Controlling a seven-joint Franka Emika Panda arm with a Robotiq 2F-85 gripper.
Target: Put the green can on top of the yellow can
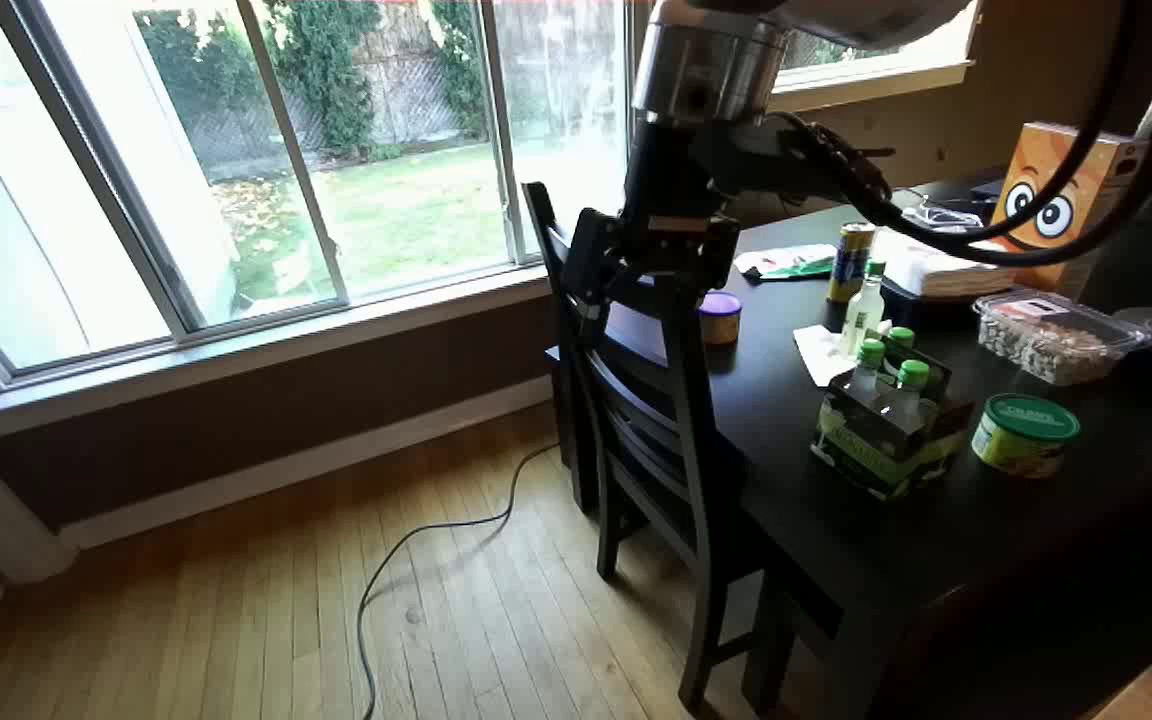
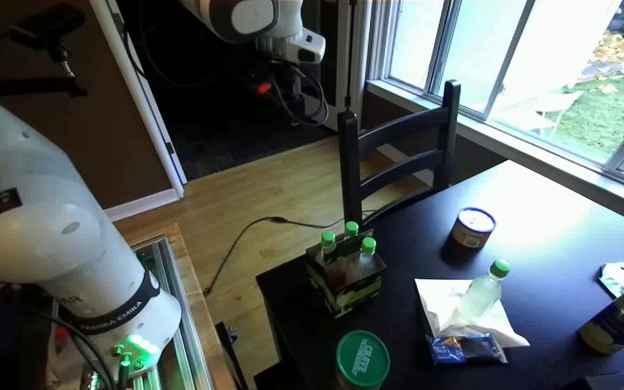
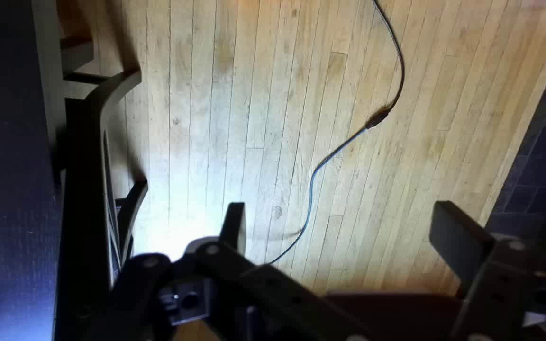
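The gripper (image 3: 339, 229) hangs above the wooden floor (image 3: 235, 118), its fingers (image 3: 460, 241) spread wide apart and holding nothing, with only floor and a cable (image 3: 377, 118) visible between them. Along the left edge of the wrist view come the black chair (image 3: 83, 189) and then the dark table (image 3: 7, 142), so the next move should turn on travelling sideways that way, past the chair. The squat green-lidded can (image 1: 1024, 437), most likely the one to pick up, stands upright on that table, its axis vertical, just beside the cardboard bottle carrier (image 1: 881, 445); the wrist view misses it, and an exterior view cuts off its base. Farther off are the purple-lidded can (image 2: 472, 233), its label too small to read, and the tall gold-and-navy can (image 2: 612, 322), cut by the right edge of an exterior view; which of them counts as yellow I cannot tell. Against the dark doorway (image 2: 214, 124) the gripper is hard to make out.
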